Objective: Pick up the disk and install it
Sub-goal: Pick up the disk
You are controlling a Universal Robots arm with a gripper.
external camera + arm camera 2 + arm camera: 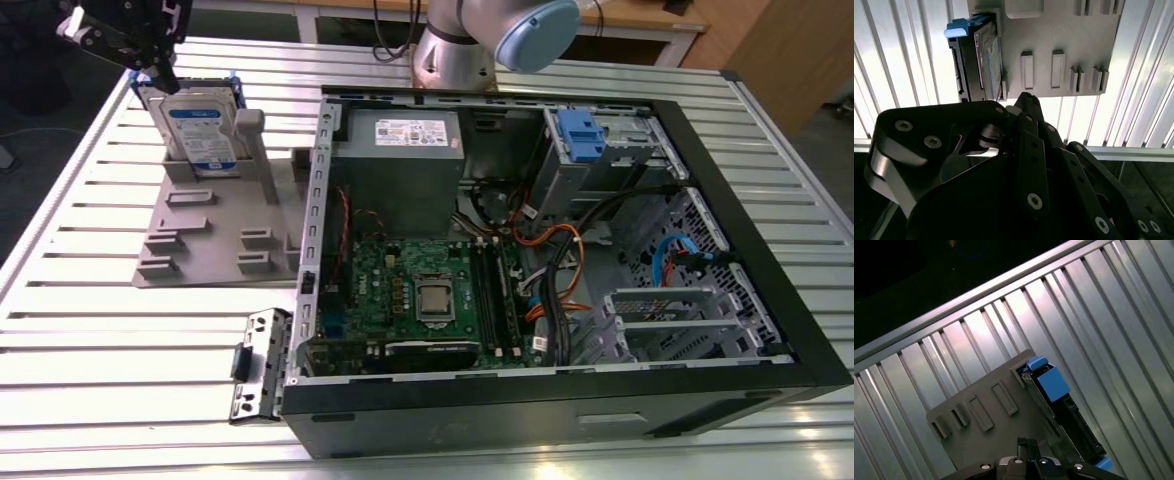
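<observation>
Gripper point(158, 72) is held just above the disk point(198, 128) (stood on edge in the grey fixture point(220, 230)); nothing is seen gripped, the jaws are fully shut.

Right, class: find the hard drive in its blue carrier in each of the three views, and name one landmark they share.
Exterior view: the hard drive stands upright in the grey slotted fixture, to the exterior view's left of the computer case.
Second wrist view: seen edge-on, at one corner of the fixture.
First wrist view: edge-on, blue carrier end showing, at the fixture's edge.
Shared landmark: the grey slotted fixture.
</observation>
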